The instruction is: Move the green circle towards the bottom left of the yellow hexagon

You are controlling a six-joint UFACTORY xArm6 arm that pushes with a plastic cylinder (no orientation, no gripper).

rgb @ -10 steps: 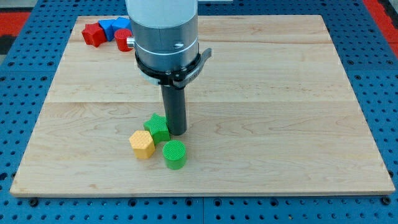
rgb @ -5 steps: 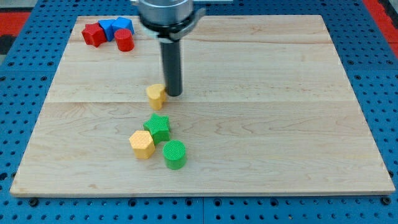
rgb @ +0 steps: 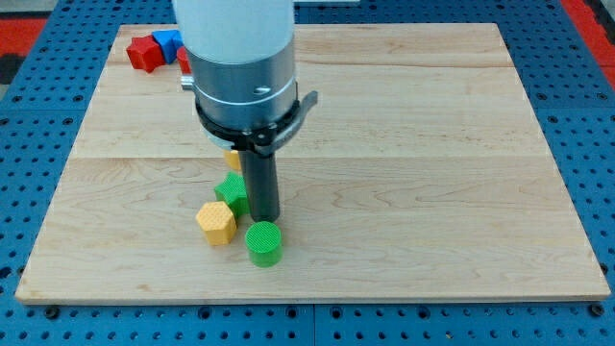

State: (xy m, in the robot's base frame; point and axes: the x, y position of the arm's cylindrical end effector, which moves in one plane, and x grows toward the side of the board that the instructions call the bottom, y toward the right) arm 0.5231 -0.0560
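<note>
The green circle [rgb: 263, 243] sits near the view's bottom, just right of and slightly below the yellow hexagon [rgb: 216, 222]. My tip [rgb: 264, 215] stands right above the green circle, touching or nearly touching its upper edge. A green star [rgb: 230, 190] lies just left of the rod, above the hexagon.
A small yellow block [rgb: 232, 159] peeks out behind the arm. A red block [rgb: 144, 52], a blue block [rgb: 168, 40] and part of another red block [rgb: 183, 60] sit at the board's top left. The arm's wide body [rgb: 240, 67] hides the board's upper middle.
My tip moved from the small yellow block back down to just above the green circle. The green circle, star and hexagon have shifted slightly left, the circle also slightly down.
</note>
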